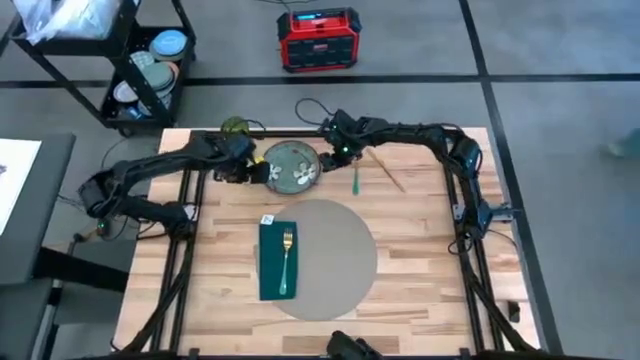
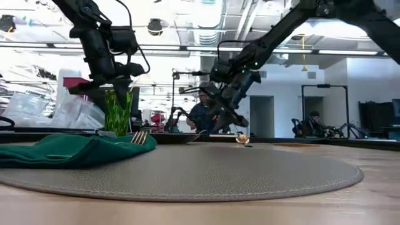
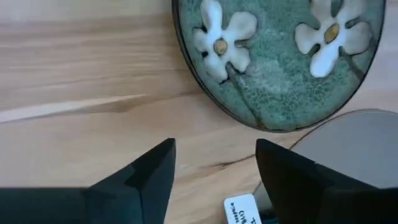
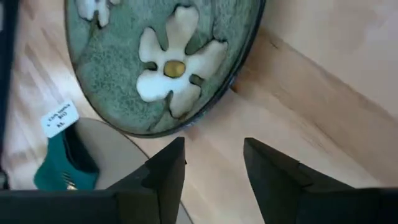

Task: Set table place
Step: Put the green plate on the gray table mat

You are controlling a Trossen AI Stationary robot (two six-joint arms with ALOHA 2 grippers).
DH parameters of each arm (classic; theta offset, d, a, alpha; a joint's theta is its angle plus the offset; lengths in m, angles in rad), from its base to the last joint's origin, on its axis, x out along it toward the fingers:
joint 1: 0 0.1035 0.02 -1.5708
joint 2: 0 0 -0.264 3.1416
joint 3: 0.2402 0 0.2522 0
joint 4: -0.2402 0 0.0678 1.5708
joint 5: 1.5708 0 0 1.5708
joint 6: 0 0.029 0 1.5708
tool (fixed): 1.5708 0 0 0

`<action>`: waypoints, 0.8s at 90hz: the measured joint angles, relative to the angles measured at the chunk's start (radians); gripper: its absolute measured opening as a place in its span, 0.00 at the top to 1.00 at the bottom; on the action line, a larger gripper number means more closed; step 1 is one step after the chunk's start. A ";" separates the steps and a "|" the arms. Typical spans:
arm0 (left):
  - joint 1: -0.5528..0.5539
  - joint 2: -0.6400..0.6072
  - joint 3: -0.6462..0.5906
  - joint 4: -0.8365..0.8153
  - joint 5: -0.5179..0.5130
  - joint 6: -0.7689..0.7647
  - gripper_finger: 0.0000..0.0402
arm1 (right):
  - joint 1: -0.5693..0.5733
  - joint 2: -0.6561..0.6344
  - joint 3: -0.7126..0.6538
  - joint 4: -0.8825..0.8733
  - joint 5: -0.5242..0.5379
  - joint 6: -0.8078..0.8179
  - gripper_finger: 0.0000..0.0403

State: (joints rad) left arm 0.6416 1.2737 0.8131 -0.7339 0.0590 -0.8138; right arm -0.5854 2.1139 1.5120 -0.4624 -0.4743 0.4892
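Note:
The round grey-beige place mat [image 1: 325,260] lies flat in the middle of the wooden table [image 1: 430,250]. A folded green napkin [image 1: 279,262] lies on the mat's left part, and a gold fork [image 1: 286,252] lies on the napkin. A green plate with white flowers [image 1: 292,167] lies flat on the table just beyond the mat's far edge. My left gripper [image 3: 214,149] stands open just left of the plate [image 3: 280,56]. My right gripper [image 4: 214,146] stands open just right of the plate [image 4: 155,62]. Neither touches it.
A green-handled utensil [image 1: 356,180] and a wooden stick [image 1: 386,168] lie on the table right of the plate. A green glass [image 1: 235,127] stands at the far left edge. Beyond the table are a black cart [image 1: 145,70] and a red box [image 1: 318,38].

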 joint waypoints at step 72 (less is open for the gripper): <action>0.102 0.103 -0.265 0.605 0.119 -0.298 0.48 | -0.029 0.000 0.000 0.081 -0.018 0.057 0.62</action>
State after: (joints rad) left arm 0.7433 1.3762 0.5481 -0.1294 0.1780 -1.1122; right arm -0.6139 2.1143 1.5120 -0.3816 -0.4927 0.5465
